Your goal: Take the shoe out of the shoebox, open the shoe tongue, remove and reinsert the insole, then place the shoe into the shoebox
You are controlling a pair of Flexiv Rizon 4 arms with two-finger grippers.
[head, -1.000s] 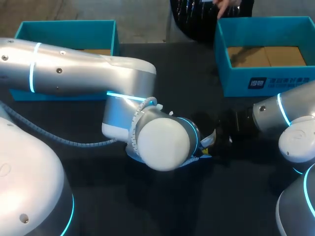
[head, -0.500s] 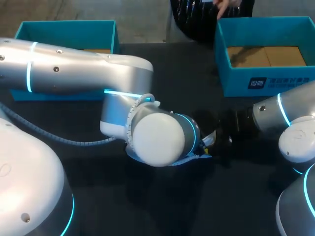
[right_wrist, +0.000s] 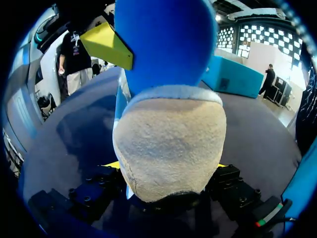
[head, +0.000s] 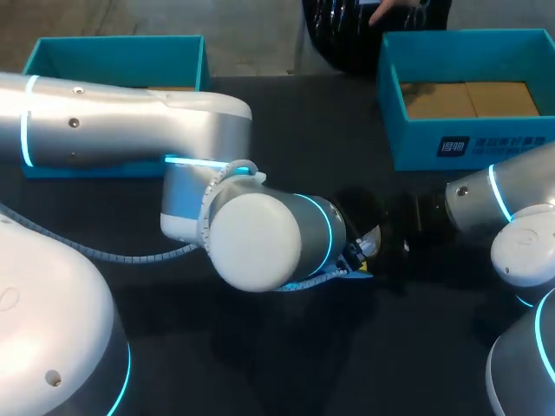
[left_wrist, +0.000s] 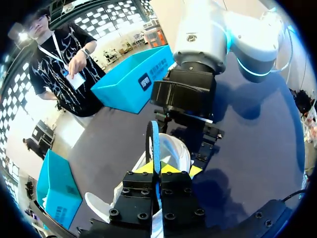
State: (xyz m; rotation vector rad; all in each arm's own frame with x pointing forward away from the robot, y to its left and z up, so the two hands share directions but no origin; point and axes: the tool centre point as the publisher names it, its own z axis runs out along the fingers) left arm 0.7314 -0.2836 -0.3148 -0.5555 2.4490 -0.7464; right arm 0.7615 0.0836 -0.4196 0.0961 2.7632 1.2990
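Observation:
In the left wrist view my left gripper (left_wrist: 166,168) is shut on the thin blue insole (left_wrist: 154,144), which stands on edge out of the white shoe (left_wrist: 177,148) under it. Just ahead, my right gripper (left_wrist: 187,130) holds the shoe's far end. The right wrist view has the shoe's pale rounded end (right_wrist: 168,144) filling the span between my right gripper's (right_wrist: 166,167) fingers. The blue insole (right_wrist: 163,44) rises behind it, with a yellow tip of my left gripper (right_wrist: 106,45) beside it. From the head view, my left arm hides most of the shoe; only a bit of it peeks out between the grippers.
An open blue shoebox (head: 451,143) with a cardboard floor stands at the back right, close behind my right arm (head: 494,204). A second blue box (head: 117,52) sits at the back left, partly behind my left arm (head: 130,130). The table (head: 303,121) is black.
My left arm's wrist and forearm have swung leftward while its gripper stays at the shoe. The left fingers closed a little more. The right arm has not moved.

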